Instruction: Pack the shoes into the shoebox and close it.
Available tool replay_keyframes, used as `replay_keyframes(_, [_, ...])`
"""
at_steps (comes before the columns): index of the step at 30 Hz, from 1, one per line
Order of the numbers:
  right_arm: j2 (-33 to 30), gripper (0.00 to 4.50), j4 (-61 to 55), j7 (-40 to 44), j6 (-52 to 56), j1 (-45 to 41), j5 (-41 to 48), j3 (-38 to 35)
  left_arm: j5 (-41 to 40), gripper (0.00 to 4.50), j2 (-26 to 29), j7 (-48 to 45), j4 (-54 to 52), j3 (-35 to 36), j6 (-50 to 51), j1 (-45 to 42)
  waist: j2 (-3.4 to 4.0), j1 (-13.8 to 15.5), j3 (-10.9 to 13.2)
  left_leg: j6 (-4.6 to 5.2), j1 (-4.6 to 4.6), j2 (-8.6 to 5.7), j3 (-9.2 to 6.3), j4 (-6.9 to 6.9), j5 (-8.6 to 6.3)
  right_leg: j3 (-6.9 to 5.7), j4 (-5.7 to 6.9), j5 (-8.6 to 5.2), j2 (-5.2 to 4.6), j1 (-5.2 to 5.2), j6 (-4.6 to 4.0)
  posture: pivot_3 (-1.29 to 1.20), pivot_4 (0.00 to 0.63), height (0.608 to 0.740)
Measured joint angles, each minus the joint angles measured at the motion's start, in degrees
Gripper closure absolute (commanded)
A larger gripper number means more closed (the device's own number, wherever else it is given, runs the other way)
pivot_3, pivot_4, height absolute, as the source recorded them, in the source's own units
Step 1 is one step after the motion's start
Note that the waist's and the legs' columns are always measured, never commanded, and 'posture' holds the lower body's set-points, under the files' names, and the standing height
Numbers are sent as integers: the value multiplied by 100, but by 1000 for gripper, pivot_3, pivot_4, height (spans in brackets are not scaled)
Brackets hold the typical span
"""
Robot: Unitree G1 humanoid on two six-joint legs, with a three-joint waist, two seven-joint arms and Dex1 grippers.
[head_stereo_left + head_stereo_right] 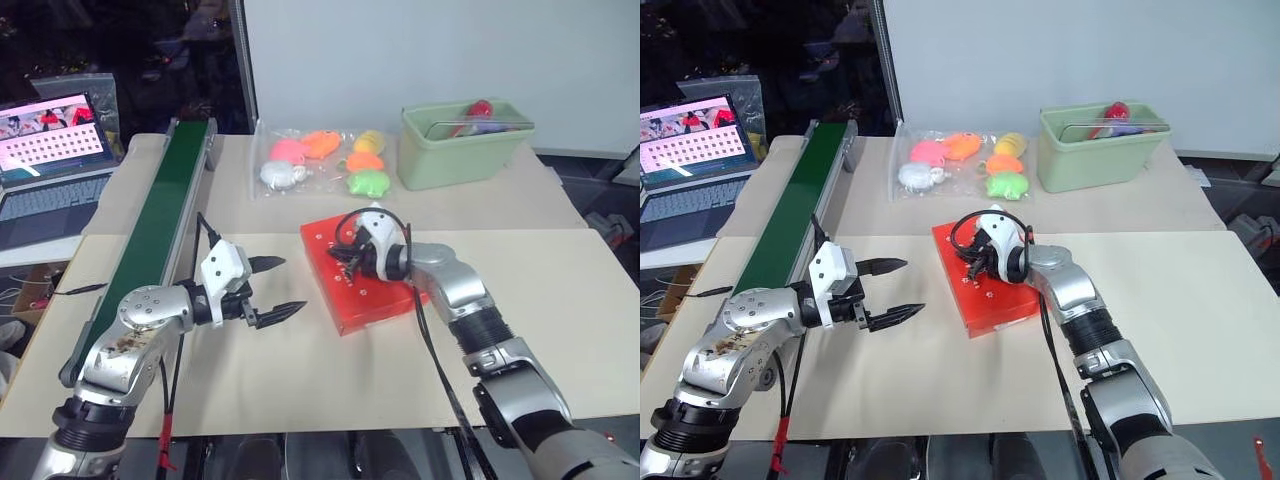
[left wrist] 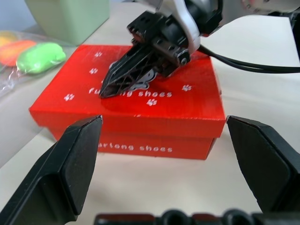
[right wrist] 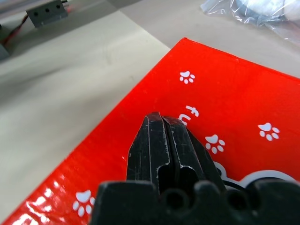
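Your left tool (image 1: 278,288) hangs over the beige bench (image 1: 560,330), its 2 fingers spread wide, empty, just left of the closed red cardboard shoebox (image 1: 352,300). Your right tool (image 1: 345,258), clenched with nothing between its fingers, presses the lid.

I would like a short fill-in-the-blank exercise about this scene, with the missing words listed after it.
1. The lid of the red shoebox is ____.
2. The right gripper has its fingers shut and rests on the box's ____.
3. The left gripper is ____ and holds nothing.
4. The wrapped soft toys lie beside a pale ____ bin.

Missing words: closed; lid; open; green
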Motion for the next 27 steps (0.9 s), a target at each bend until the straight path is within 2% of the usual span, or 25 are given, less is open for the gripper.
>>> replay_keyframes(7, [24, 4486, -120, 77, 32, 41, -265, 59, 4, 0, -2, 111, -12, 8, 39, 1, -5, -4, -12, 0, 12, 1, 1, 0, 0, 1, 1, -1, 1, 9, 0, 0, 150, 729])
replay_keyframes(10, [115, 4486, -456, -41, 297, 249, -178, -210, 6, 0, -53, 244, -12, 10, 53, 5, -5, -1, -11, 0, 5, 1, 0, 0, 0, 1, 2, -1, 1, 3, 0, 0, 150, 729])
replay_keyframes(13, [323, 4486, -1004, -352, 944, 664, 412, -952, -3, 0, -267, 608, -25, 153, 151, 72, -6, 21, -10, 0, -17, 0, -4, 1, 0, 1, 4, 0, -2, -15, 0, 0, 150, 729])
replay_keyframes(17, [490, 4486, -1857, -1120, 1860, 885, 1773, -2738, 8, 0, -654, 1469, -33, 559, 345, 132, -6, 48, -8, 0, -35, -3, -7, 3, 0, -2, 4, 2, -8, -25, 1, 0, 150, 729])
replay_keyframes(21, [399, 4486, -2337, -1937, 2060, 950, 2606, -4209, 116, 0, -1181, 2471, -33, 1003, 467, 135, -6, 62, -9, 0, -34, -3, -8, 2, 0, -5, -1, 1, -7, -21, 1, 0, 150, 729])
replay_keyframes(23, [142, 4486, -2469, -2350, 2019, 1234, 2472, -4479, 200, 0, -1438, 2962, -34, 1195, 488, 152, -7, 84, -9, 0, -35, -5, -7, 2, 0, -4, -4, 1, -8, -20, 1, 0, 150, 729])
replay_keyframes(25, [-339, 4486, -2549, -2769, 1649, 1907, 1666, -4297, 320, 0, -1772, 3597, -33, 1427, 598, 165, -6, 108, -10, 0, -37, -9, -3, 1, 0, -1, -8, 0, -11, -23, 3, 0, 150, 729])
replay_keyframes(27, [-409, 4486, -2527, -3022, 1358, 2318, 1143, -4155, 444, 0, -1928, 3954, -23, 1503, 615, 188, -6, 85, -10, 0, -33, -10, 3, 1, 0, 7, -2, 1, -9, -24, 2, 0, 150, 729])
